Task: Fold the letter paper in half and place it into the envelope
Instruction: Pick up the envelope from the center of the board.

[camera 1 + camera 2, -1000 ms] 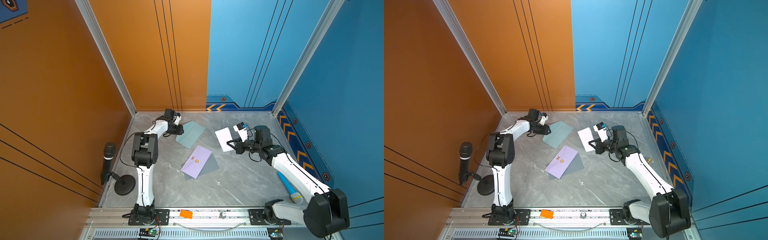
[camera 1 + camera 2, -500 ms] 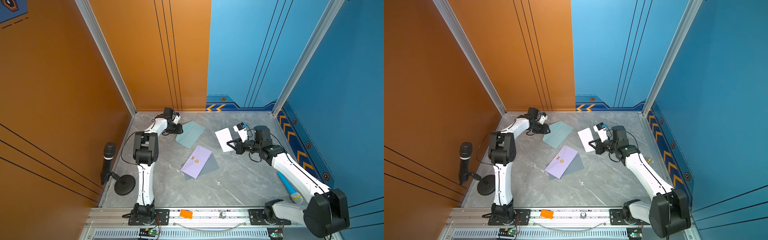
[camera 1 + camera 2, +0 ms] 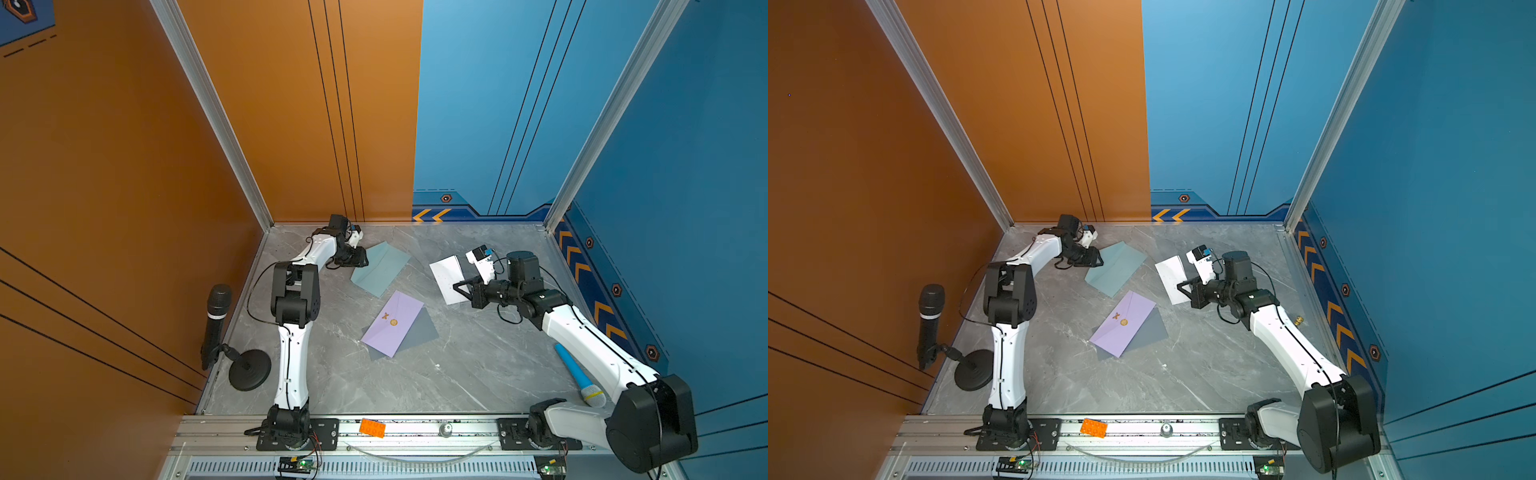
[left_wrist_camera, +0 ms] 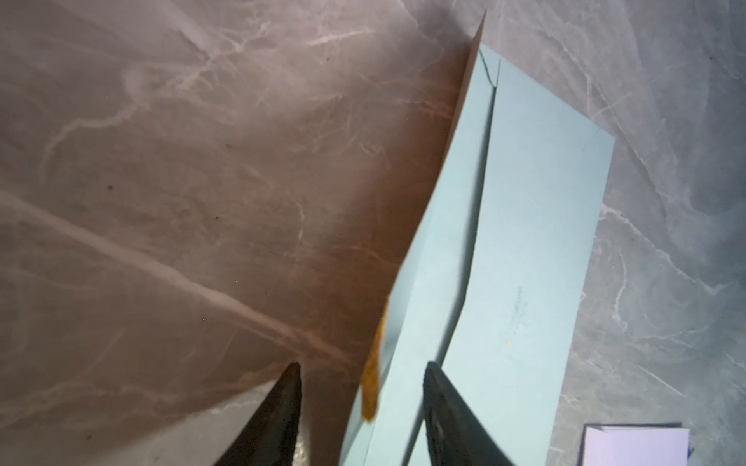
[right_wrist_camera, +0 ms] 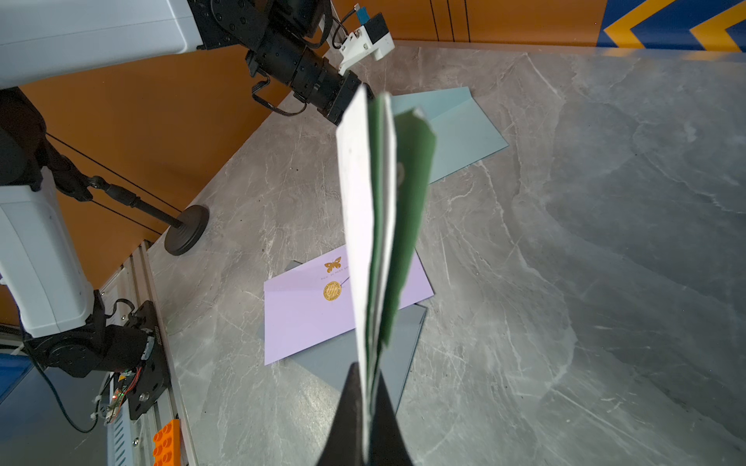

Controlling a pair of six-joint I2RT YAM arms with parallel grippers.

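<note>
From above, the paper reads plain white. Only the right wrist view shows it folded, thin and edge-on, with green inner faces. The right pincer is clamped tight on one edge, holding it above the marbled grey table. Only the left wrist view shows the flap of the matte teal envelope lifted. The flap, with an orange seal at its tip, stands between the parted jaws of the left pincer. A lilac envelope lies flat mid-table, well apart from the paper.
</note>
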